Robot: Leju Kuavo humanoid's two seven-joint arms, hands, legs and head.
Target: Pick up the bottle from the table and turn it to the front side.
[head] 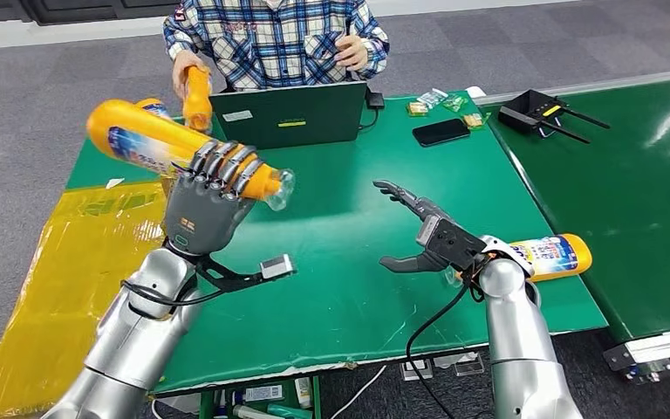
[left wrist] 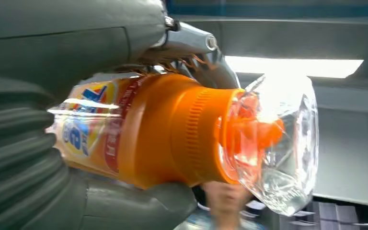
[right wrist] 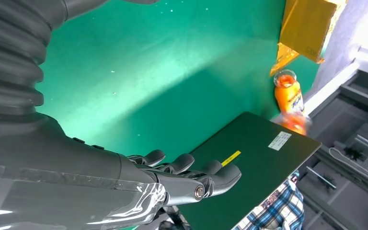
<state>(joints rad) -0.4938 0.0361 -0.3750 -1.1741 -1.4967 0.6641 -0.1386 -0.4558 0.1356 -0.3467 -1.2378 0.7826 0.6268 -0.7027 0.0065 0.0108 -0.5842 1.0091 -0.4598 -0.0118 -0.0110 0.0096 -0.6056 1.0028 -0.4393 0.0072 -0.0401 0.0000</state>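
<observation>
My left hand (head: 202, 202) grips the orange plastic bottle with the clear cap (head: 167, 148) near its neck, lifted off the green table (head: 349, 253) and lying tilted, base high toward the left; a person in a plaid shirt (head: 275, 39) sits behind a dark green laptop (head: 290, 113). My right hand (head: 425, 237) hovers over the table with fingers spread, holding nothing; a second orange bottle (head: 558, 255) lies on its side just behind that wrist. The risk, as I judge it: the grasp sits close to the cap end, so the heavy body could lever loose and slip as I rotate it, or the raised base could swing toward the laptop.
</observation>
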